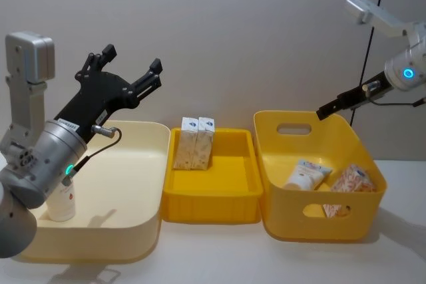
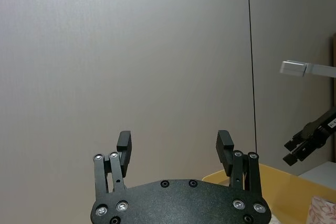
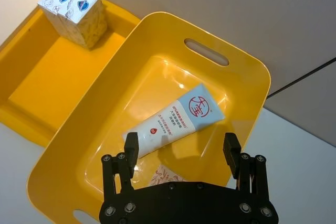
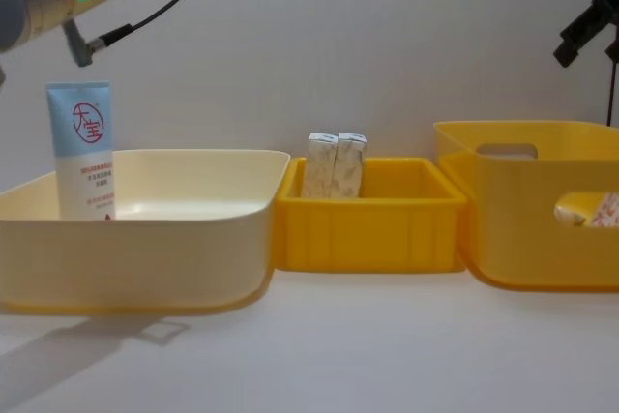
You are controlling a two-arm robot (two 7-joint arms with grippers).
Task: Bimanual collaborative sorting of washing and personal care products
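Cartons (image 1: 194,142): showing cream sides with reddish print, white tops with blue logos. Tube (image 3: 175,119) in the yellow bin (image 3: 247,80): showing light blue and white, red round logo. Upright tube (image 4: 81,152) in the cream bin (image 4: 145,239): wearing the same colours. Tray (image 1: 212,191): showing yellow. Both grippers' fingers (image 2: 124,145): appearing black.

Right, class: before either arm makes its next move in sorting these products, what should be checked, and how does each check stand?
1. Left gripper open, holding nothing: ok.
2. Right gripper open above the deep yellow bin: ok.
3. Tube lying flat in that bin, unobstructed from above: ok.
4. Two cartons upright in the yellow tray: ok.
5. Tube standing in the cream bin: ok.
6. Carton beside the lying tube, graspable: cannot tell.
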